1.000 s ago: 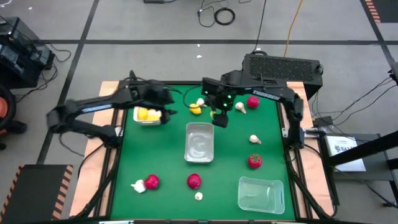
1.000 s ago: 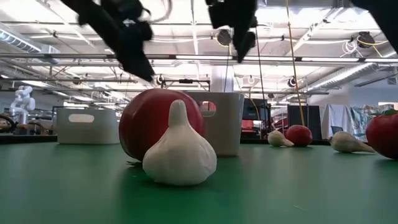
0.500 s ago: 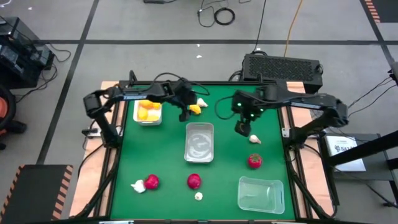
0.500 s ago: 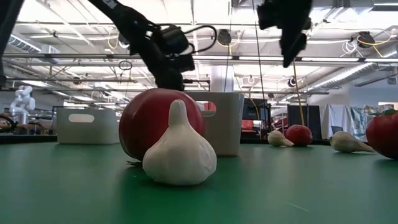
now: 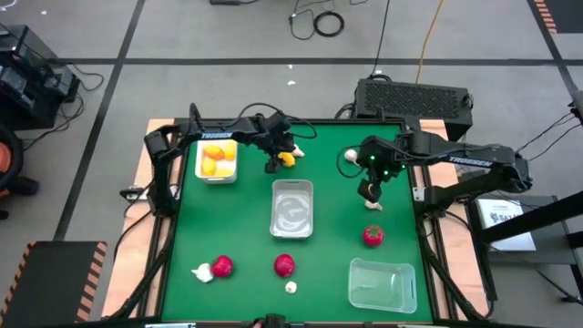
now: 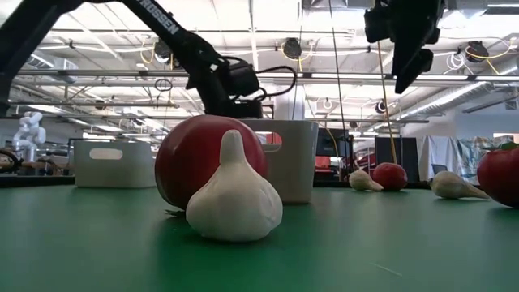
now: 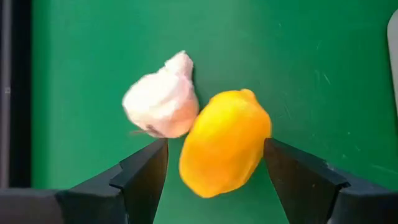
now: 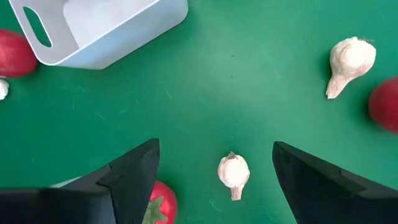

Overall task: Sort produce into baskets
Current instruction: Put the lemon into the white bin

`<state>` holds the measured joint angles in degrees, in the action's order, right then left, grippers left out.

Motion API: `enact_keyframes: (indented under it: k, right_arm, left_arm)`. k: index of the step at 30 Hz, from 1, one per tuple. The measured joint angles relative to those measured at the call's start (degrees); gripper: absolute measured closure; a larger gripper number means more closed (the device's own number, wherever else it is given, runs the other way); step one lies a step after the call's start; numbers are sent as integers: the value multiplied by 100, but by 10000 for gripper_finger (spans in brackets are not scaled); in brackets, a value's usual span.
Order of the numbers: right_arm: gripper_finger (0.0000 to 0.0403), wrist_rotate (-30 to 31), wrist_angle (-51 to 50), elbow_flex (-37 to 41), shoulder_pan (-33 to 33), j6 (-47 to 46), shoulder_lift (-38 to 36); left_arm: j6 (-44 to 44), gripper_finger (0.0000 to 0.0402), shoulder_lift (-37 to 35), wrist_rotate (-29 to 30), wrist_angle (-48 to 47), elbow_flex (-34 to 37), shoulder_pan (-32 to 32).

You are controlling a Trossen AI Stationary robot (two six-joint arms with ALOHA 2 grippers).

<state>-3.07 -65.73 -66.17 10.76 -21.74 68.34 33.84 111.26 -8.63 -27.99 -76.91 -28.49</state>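
A yellow lemon lies on the green table at the far middle, touching an off-white garlic bulb. My left gripper is open, with one finger on each side of the lemon and not touching it. My right gripper is open and empty, raised over a small garlic bulb at the table's right. A white tray at the far left holds lemons. A pale tray stands in the middle. A clear tray stands at the near right.
A tomato lies near the right gripper, and a garlic bulb lies beyond it. Two red pieces and two garlic bulbs lie at the near side. A black box stands behind the table.
My left gripper has gone from over the white tray of lemons toward the table's right and down to the lemon and garlic at the far middle. My right gripper has gone from the far middle toward the right and near edges, ending over the small garlic.
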Motion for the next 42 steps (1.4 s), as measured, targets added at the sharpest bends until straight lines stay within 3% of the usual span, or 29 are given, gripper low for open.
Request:
enact_keyframes:
  k: [16, 28, 34, 42]
  right_arm:
    - [101, 2, 45, 0, 0, 102, -4]
    - [101, 1, 130, 0, 0, -112, -4]
    - [101, -2, 130, 0, 1, -450, -2]
    - [101, 15, 318, 0, 9, -461, -2]
  left_arm:
    - [254, 131, 320, 167, -177, -23, 87]
    - [-202, 205, 302, 165, -158, -23, 87]
    - [-575, 210, -211, 163, -599, -17, 84]
    - [-1239, 211, -1456, 175, -1777, 134, -149]
